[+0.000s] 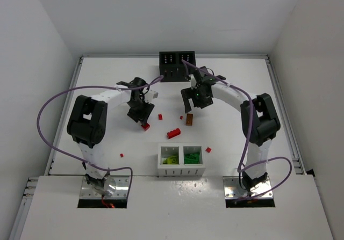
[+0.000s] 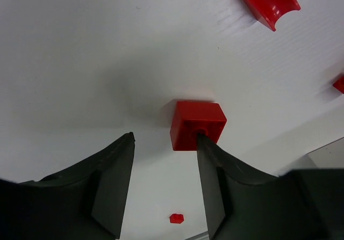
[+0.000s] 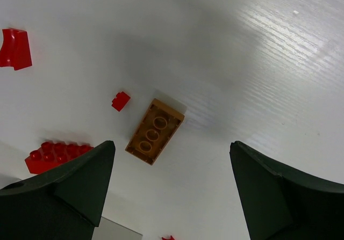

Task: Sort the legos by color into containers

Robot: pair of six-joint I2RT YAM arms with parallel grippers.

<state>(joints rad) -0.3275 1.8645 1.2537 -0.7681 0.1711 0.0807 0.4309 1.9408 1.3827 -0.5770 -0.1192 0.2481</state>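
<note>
White container [image 1: 181, 171] lower centre of top view: lime legos [image 1: 171, 159] in left compartment, dark green legos [image 1: 191, 157] in right. Just above on the table [image 1: 107, 79], long red brick [image 1: 173, 133]. Left claw [image 2: 165, 139] spread, red cube [image 2: 197, 124] at the tip of its right-of-frame finger. Right claw [image 3: 169, 146] spread wide over orange-brown brick [image 3: 155, 131]. Black container [image 1: 177, 64] top centre.
</note>
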